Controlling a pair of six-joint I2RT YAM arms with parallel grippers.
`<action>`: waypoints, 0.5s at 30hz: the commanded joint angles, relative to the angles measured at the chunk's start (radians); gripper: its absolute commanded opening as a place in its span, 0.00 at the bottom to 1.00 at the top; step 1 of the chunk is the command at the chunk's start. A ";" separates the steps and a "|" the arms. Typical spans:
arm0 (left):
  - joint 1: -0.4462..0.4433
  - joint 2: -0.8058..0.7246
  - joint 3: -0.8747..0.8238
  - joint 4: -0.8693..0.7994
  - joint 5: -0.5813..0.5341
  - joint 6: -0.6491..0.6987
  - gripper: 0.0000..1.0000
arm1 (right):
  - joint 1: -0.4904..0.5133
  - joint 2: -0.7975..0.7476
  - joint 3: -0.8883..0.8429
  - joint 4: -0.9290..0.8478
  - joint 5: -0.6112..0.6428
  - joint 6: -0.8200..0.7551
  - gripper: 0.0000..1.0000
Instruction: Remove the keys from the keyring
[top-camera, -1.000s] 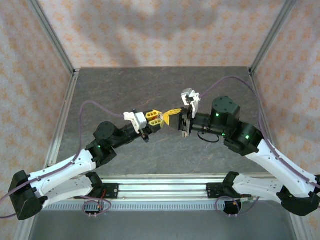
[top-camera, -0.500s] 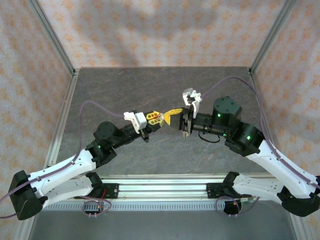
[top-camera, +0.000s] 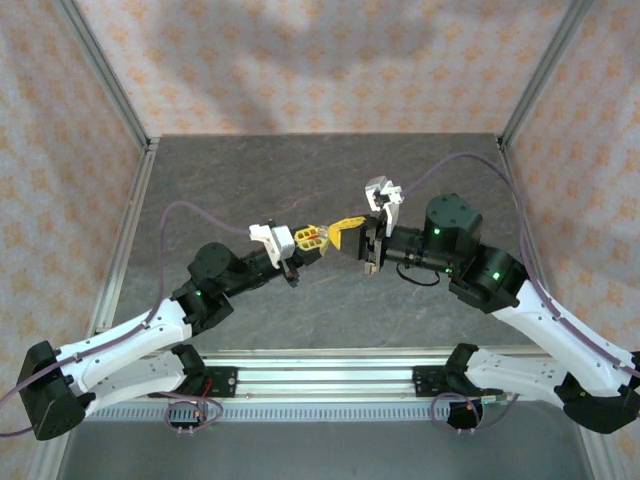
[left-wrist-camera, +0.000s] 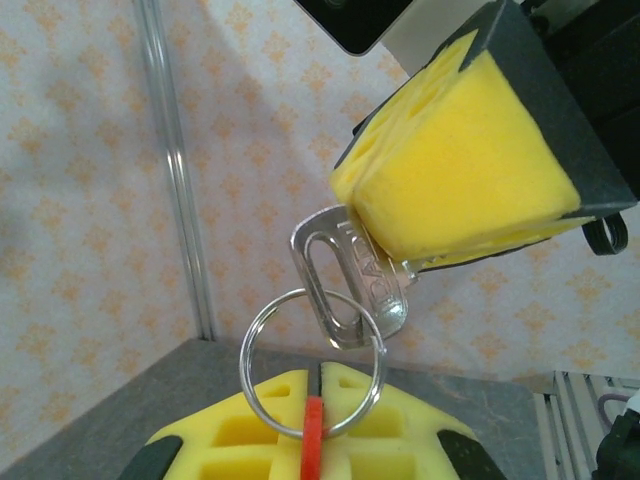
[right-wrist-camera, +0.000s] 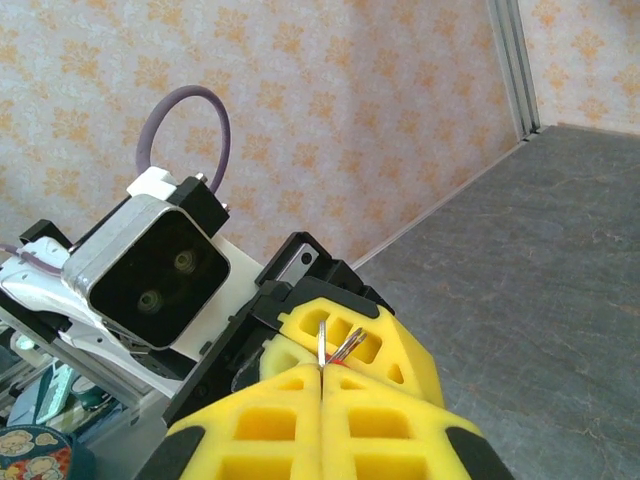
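Note:
Both grippers meet above the middle of the table. My left gripper is shut on the keyring's red piece, and its thin silver ring stands up out of the yellow fingertips. A silvery key hangs threaded on that ring through the slot in its head. My right gripper is shut on the key's shaft; the key's edge pokes out between its yellow pads. The ring and a speck of red show just beyond.
The dark grey tabletop is fenced by aluminium rails and patterned walls. The left wrist's camera housing sits close in front of the right gripper. Purple cables loop over both arms.
The left wrist has turned very slightly. The left gripper has closed; the right grip and the meeting point of the grippers are unchanged.

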 joint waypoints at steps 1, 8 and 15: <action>-0.004 -0.017 0.039 -0.007 0.023 -0.014 0.00 | -0.006 -0.022 -0.010 0.019 0.027 -0.018 0.00; -0.002 -0.030 0.046 -0.042 0.018 -0.069 0.00 | -0.007 -0.037 -0.025 0.007 0.055 -0.070 0.00; -0.002 -0.028 0.045 -0.045 -0.008 -0.056 0.25 | -0.006 -0.032 -0.021 0.005 0.037 -0.060 0.00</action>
